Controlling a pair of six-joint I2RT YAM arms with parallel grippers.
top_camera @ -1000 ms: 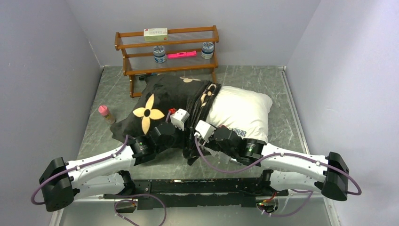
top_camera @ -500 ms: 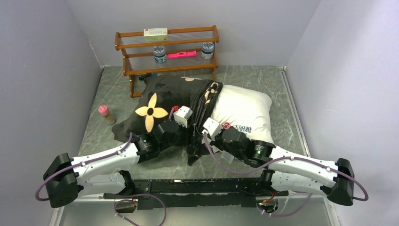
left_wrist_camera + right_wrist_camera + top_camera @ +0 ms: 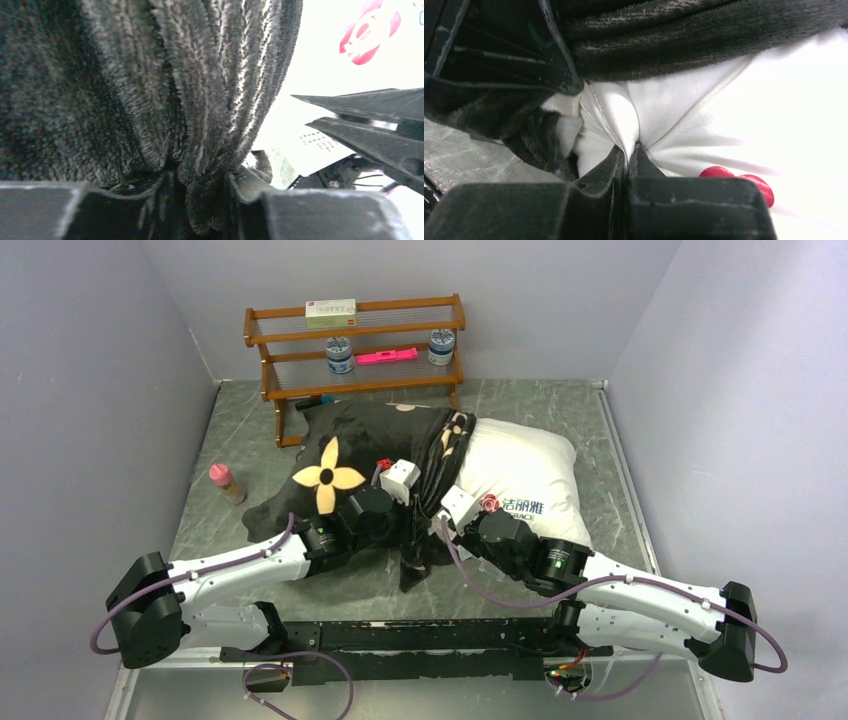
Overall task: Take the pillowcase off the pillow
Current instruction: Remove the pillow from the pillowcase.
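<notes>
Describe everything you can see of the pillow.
The pillow is plump, white and smooth-looking, and it lies flat on the table. Its right part is bare. The rest is inside the pillowcase, which is bunched up around its middle. A round red logo and blue characters are printed near its near edge. The right gripper is shut on a fold of its fabric beside the logo, puckering it.

Black pillowcase point(image 3: 372, 435), tan flower print; white pillow point(image 3: 530, 468), red logo, blue characters.
</notes>
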